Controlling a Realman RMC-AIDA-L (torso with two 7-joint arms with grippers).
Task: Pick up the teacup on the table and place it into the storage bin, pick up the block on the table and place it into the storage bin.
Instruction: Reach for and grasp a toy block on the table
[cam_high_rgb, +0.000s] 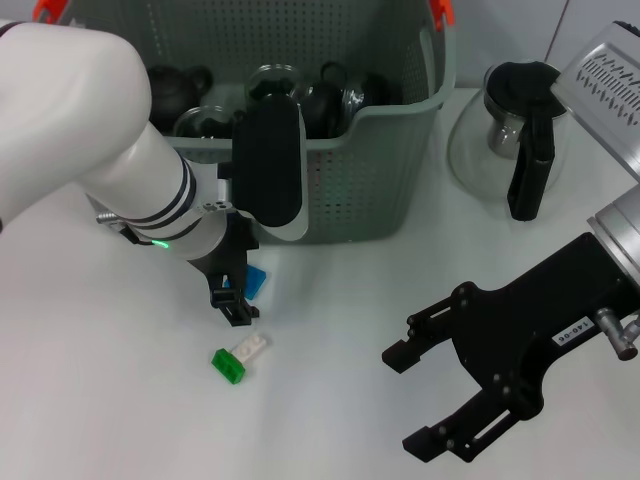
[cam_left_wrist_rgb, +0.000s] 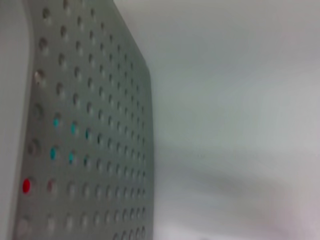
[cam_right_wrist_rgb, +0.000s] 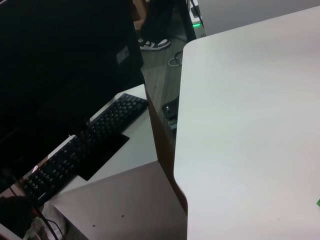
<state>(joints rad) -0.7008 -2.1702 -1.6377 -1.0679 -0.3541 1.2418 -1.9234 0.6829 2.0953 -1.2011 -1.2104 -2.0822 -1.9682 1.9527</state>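
Left pincer (cam_high_rgb: 234, 298) reaches low, wrist angled down — right pincer (cam_high_rgb: 425, 395) hovers apart, fingers spread wide.

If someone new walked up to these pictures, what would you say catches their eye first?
Most likely the left gripper, low over the table just in front of the storage bin, its fingers open beside a blue block. Next, the green-and-white block lying on the table just beside it. Then the right gripper, fingers spread wide and empty, near the front right, with a glass carafe behind it.
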